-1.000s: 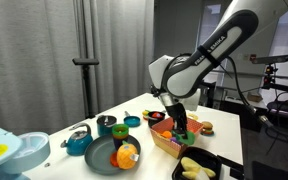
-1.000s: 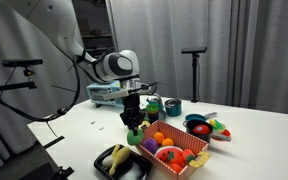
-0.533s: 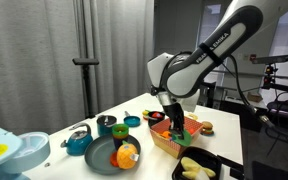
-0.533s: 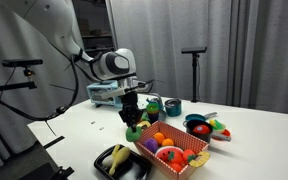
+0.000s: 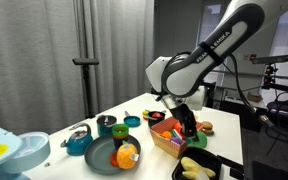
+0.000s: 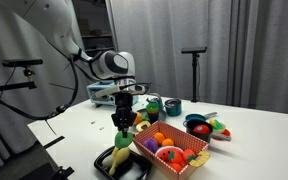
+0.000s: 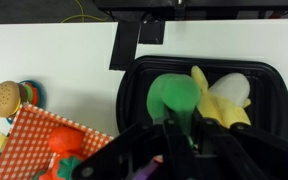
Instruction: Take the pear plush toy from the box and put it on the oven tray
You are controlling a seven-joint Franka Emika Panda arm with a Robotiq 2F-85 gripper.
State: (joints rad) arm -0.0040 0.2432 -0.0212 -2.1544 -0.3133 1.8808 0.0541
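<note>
text: none legible | labels: none | brands: none | numbers: none | signs: none

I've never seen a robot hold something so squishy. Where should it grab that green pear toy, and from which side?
Around its round middle, from straight above. The pear plush toy is soft, roundish and handleless, so a pinch on opposite sides suits it, as the gripper does over the oven tray.

Soft matt cloth of the pear plush toy [image 7: 174, 97], smooth black rim of the oven tray [image 7: 125, 92]
</note>
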